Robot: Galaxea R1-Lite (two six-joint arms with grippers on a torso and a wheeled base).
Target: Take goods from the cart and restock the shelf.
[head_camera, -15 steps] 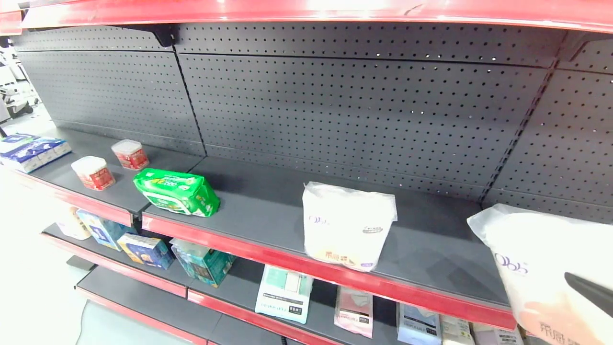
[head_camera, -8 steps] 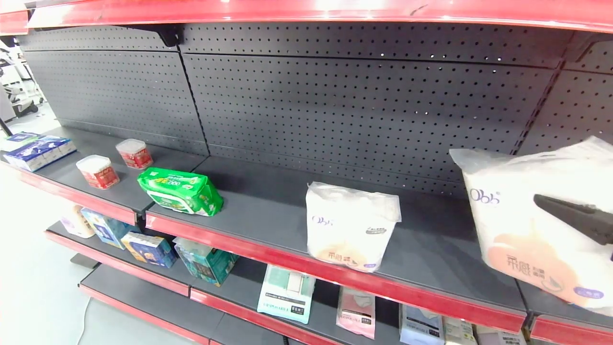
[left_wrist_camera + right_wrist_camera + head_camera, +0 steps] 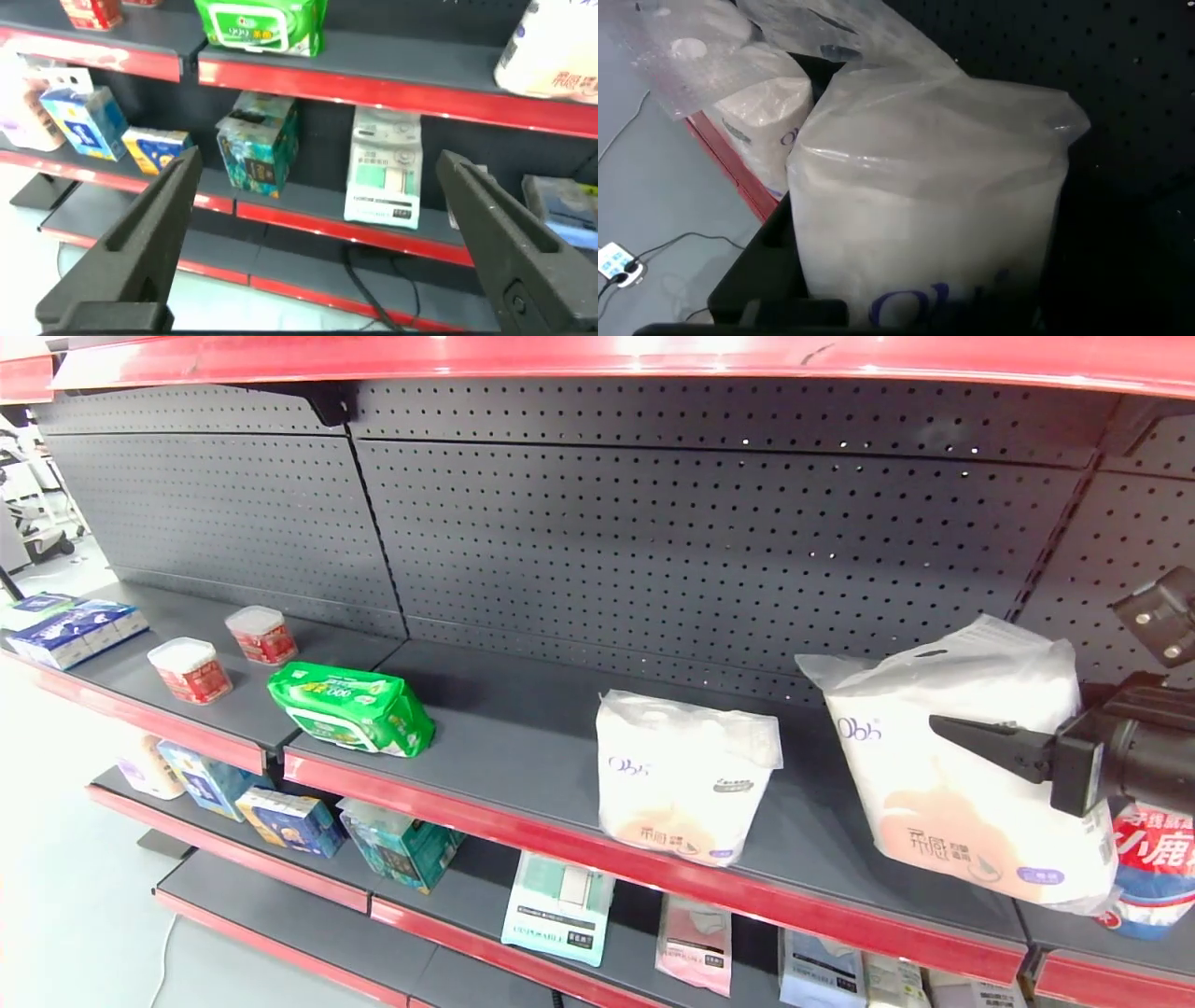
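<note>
The right fingers (image 3: 990, 747) were clamped across a pack of paper rolls (image 3: 943, 821), one finger flat on its near face and the other hidden behind it. The pack stood upright over the dark shelf (image 3: 523, 737). A side grip suited it, by my reading: it kept the pack's base free to settle flat, and it kept the arm out in front of the shelf. I could not tell whether the base had touched the board.

The pack was a soft white bundle in clear, crinkled film, with blue lettering high on it and a peach patch low on the front. Loose film was gathered above the fingers, and in the right wrist view the wrap (image 3: 924, 205) bulged between them.

A matching pack (image 3: 681, 775) stood well beyond the fingertips, on the same level. This suggested a row being filled.

The left fingers (image 3: 140, 243) were spread wide and held nothing, in front of the lower shelves.
</note>
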